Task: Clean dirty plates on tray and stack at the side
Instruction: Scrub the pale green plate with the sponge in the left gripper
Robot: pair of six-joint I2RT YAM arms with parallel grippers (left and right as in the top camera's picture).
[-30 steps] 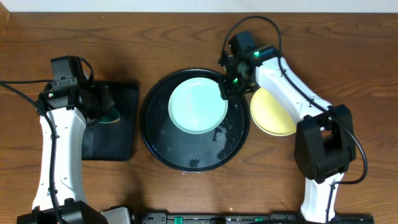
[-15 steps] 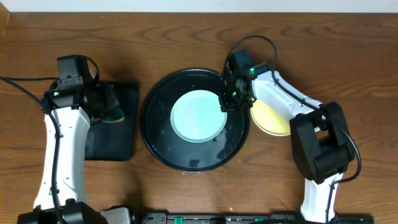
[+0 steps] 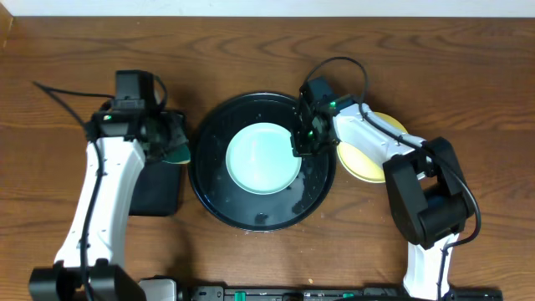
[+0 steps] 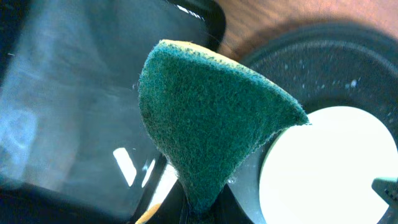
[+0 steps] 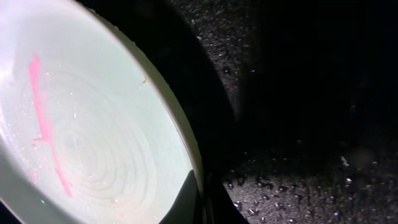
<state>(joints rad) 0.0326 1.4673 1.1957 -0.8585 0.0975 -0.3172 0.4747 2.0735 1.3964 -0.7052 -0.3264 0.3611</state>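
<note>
A pale mint plate (image 3: pixel 264 159) lies in the round black tray (image 3: pixel 251 213). In the right wrist view the mint plate (image 5: pixel 87 137) shows pink smears. My right gripper (image 3: pixel 301 144) is shut on the plate's right rim (image 5: pixel 200 198). A pale yellow plate (image 3: pixel 368 159) lies on the table right of the tray, partly under the right arm. My left gripper (image 3: pixel 171 149) is shut on a teal sponge (image 4: pixel 211 118) and holds it over the gap between the rectangular tray and the round tray. No second mint plate shows.
A rectangular black tray (image 3: pixel 155 188) lies left of the round tray, wet and glossy in the left wrist view (image 4: pixel 68 106). Water drops cover the round tray's floor (image 5: pixel 311 162). Brown wooden table all around.
My left arm has carried the sponge right toward the round tray. My right gripper has drawn the mint plate down toward the tray's middle.
</note>
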